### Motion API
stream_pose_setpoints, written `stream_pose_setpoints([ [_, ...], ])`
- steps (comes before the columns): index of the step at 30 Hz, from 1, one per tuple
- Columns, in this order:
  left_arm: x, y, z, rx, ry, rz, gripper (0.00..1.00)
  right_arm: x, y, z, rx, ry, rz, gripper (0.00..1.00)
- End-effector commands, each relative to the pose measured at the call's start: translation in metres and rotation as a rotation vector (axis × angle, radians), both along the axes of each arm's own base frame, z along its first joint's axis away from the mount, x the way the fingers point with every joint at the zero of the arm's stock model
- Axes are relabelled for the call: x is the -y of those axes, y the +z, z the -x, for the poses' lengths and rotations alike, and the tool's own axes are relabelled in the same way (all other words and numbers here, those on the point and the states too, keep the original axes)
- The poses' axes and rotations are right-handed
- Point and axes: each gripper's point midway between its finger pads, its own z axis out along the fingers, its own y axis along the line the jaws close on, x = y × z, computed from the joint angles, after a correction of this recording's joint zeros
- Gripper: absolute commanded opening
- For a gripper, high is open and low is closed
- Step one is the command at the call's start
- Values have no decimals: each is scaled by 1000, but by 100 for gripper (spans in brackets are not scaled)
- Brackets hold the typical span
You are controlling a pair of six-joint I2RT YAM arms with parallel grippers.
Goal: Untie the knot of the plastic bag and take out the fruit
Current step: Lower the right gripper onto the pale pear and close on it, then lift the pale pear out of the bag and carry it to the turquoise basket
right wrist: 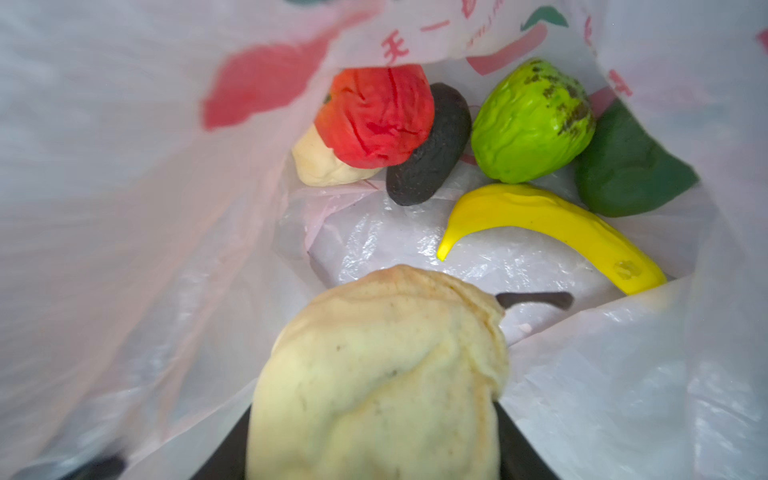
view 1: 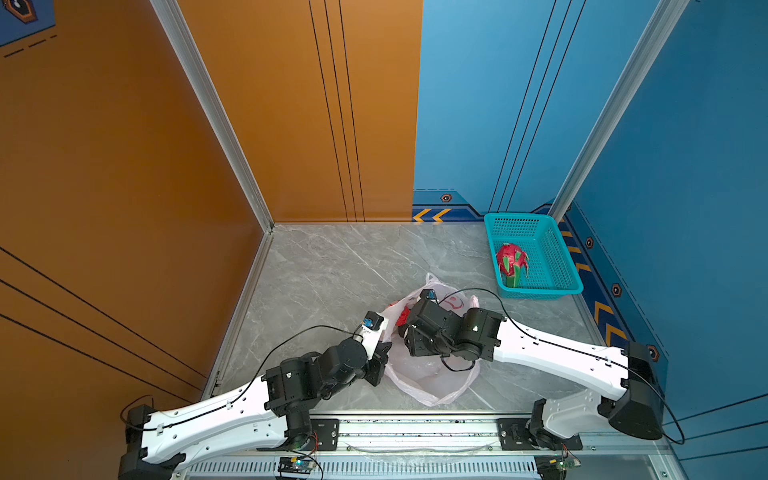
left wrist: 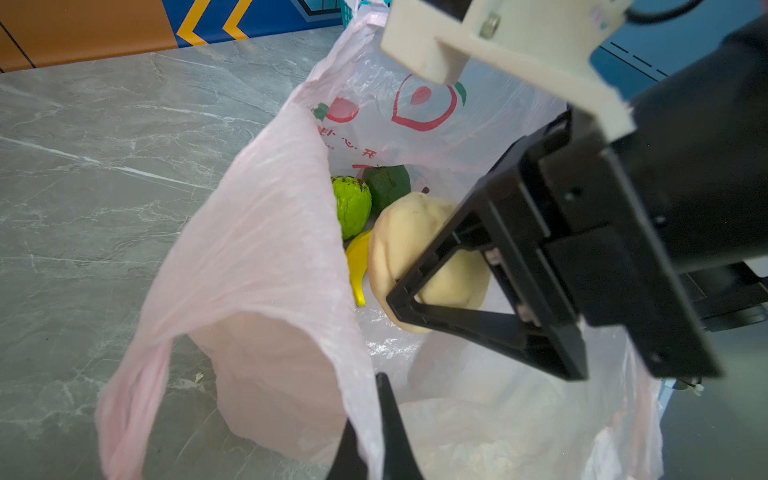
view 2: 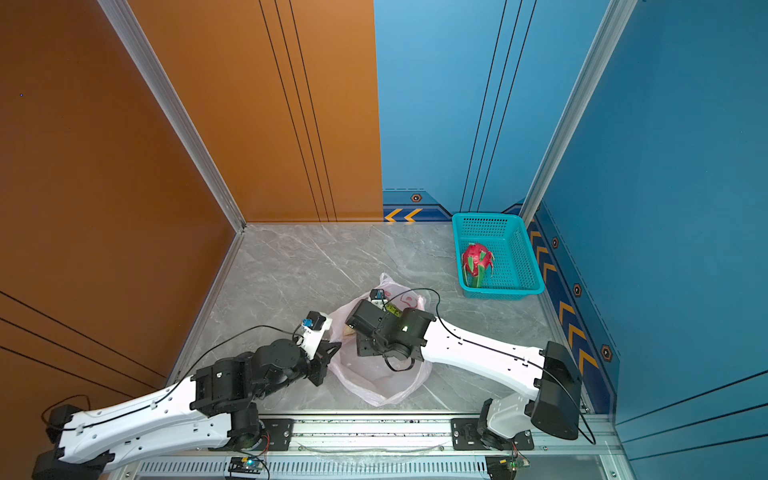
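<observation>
- The plastic bag (view 1: 432,384) lies near the front middle of the grey marble-patterned tabletop (view 1: 332,270), between the two arms, with its mouth open.
- Bare tabletop stretches to the left of the bag and behind it. The orange wall (view 1: 124,187) and the blue wall (view 1: 685,187) close the sides.
- A teal perforated basket (view 1: 559,257) sits in the far right corner beside the blue wall, apart from the bag. It holds the red-pink dragon fruit (view 1: 512,264) with its green scales.
- The left gripper (left wrist: 372,440) is closed on the bag's thin rim, with film pinched between its dark fingers. The pale pink side rises from there as a crinkled sheet.
- The right gripper (right wrist: 376,415) reaches into the bag's mouth and clamps a cream pear-shaped fruit (right wrist: 382,357), matte and lumpy, with a dark stem. Whether the fruit is clear of the bag's floor I cannot tell.
- Deeper in the bag, close together against the far film, lie:
  - a wrinkled red apple (right wrist: 376,116) resting on a second cream lump (right wrist: 320,160);
  - a rough dark avocado (right wrist: 430,145) touching the apple;
  - a bumpy bright green fruit (right wrist: 532,122);
  - a smooth dark green piece (right wrist: 627,166);
  - a curved yellow banana (right wrist: 552,232).
- The film is translucent and glossy where it creases, and printed with red fruit shapes.
- In both top views the right wrist hides its own fingers.
</observation>
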Motion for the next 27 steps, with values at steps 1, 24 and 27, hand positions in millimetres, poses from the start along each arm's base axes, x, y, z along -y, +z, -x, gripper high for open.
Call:
stream_pose_setpoints([
  [1, 2, 10, -1, 30, -6, 8, 0, 8, 35, 3, 31, 3, -27, 46],
  [24, 4, 11, -4, 36, 0, 2, 0, 114, 185, -127, 286, -219, -192, 46],
  [27, 4, 14, -5, 42, 3, 3, 0, 146, 174, -151, 271, -279, -165, 46],
])
